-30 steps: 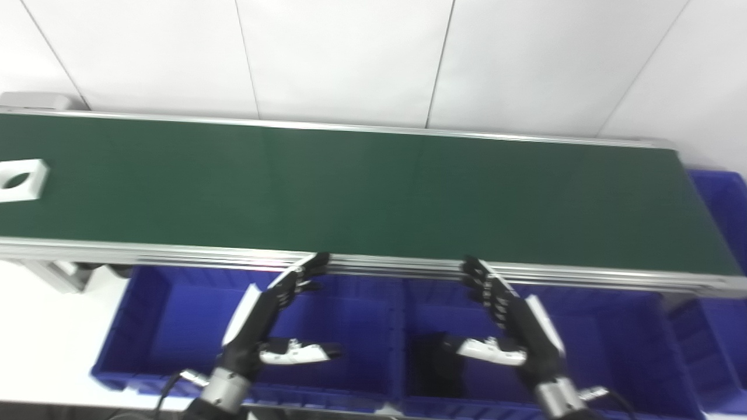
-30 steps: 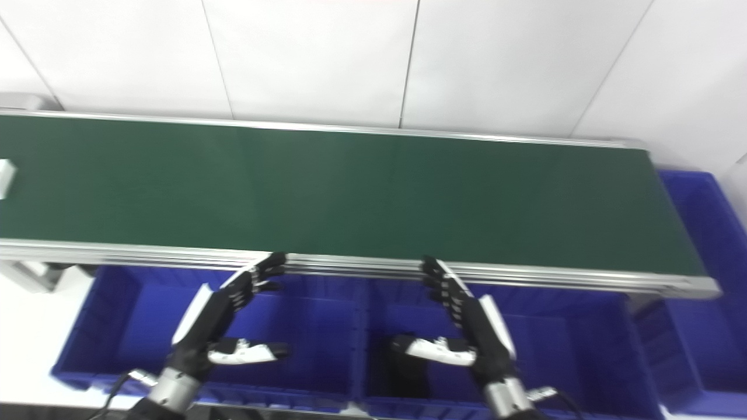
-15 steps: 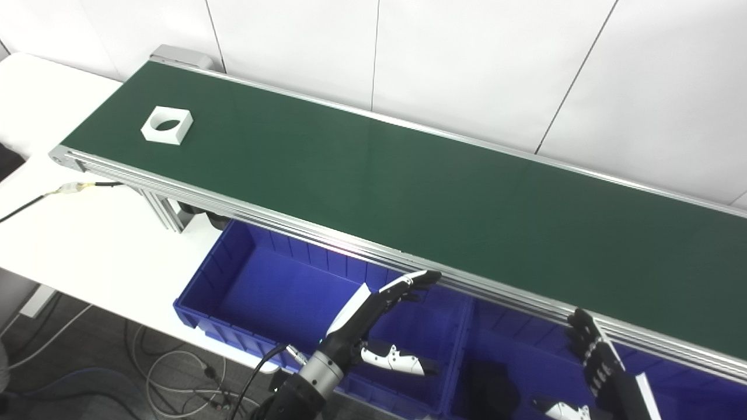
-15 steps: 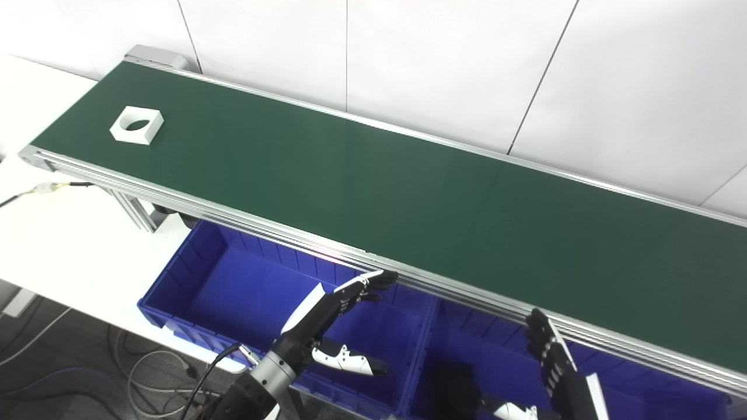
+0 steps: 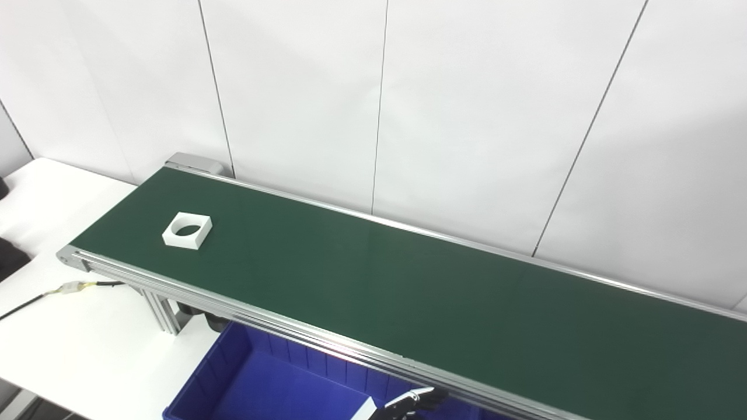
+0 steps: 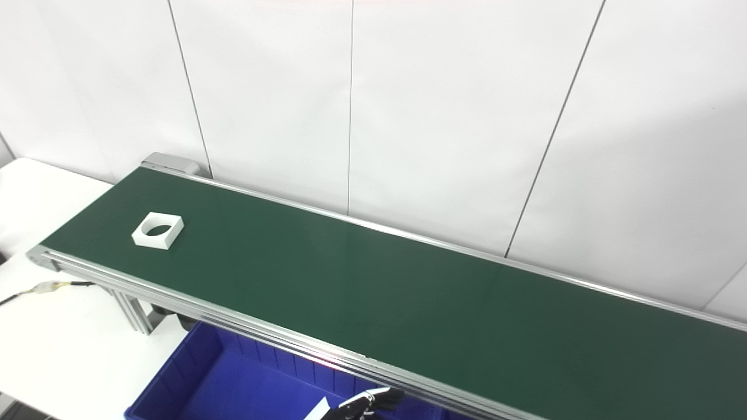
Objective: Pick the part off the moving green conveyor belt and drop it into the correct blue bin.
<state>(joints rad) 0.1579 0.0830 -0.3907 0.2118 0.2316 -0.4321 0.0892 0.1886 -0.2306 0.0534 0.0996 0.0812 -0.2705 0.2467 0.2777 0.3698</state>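
Waiting: white part (image 5: 187, 230) unpicked on belt (image 5: 408, 291), left hand (image 5: 408, 403) barely visible, grip unclear; right unseen.

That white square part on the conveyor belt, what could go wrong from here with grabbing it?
The white square part lies near the far left end of the green conveyor belt, well away from the left hand, so the grab may be mistimed. Only the left hand's fingertips show at the bottom edge and the right hand is out of view, so aiming could suffer. Little of the blue bin shows, so a drop might miss.
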